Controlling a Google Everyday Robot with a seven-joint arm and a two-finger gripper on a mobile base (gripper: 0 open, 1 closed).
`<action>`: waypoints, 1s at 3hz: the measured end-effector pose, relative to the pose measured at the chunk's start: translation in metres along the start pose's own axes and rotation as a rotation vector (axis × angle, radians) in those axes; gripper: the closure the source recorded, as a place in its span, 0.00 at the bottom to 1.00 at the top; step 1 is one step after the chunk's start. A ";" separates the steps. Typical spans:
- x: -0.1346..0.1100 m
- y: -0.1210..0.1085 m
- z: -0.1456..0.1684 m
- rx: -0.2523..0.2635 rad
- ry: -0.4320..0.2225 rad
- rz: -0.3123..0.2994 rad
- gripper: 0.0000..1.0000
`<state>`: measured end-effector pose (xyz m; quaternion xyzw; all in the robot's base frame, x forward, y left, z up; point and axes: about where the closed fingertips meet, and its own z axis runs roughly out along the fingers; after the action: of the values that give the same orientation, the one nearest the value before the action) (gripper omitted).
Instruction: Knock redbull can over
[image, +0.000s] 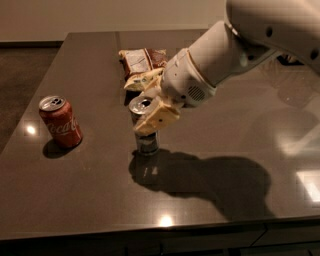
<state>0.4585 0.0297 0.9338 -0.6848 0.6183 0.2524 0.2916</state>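
Observation:
The redbull can (146, 141) is slim and silver, and stands upright near the middle of the dark table (90, 200). My gripper (134, 108) reaches in from the right at the level of the can's top. Its fingers are apart. One beige finger (143, 80) is behind the can. The other finger (158, 118) lies against the can's upper front and hides part of it. The can's open silver top shows between them.
A red Coca-Cola can (61, 121) stands upright at the left. Snack bags (142, 61) lie just behind the gripper. The white arm (240, 45) comes in from the upper right and casts a large shadow on the table's front.

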 end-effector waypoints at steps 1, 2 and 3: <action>0.009 -0.008 -0.026 -0.028 0.134 0.023 1.00; 0.035 -0.022 -0.043 -0.033 0.335 0.041 1.00; 0.060 -0.035 -0.046 -0.029 0.525 0.037 1.00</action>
<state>0.4993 -0.0426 0.9262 -0.7195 0.6816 0.0801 0.1064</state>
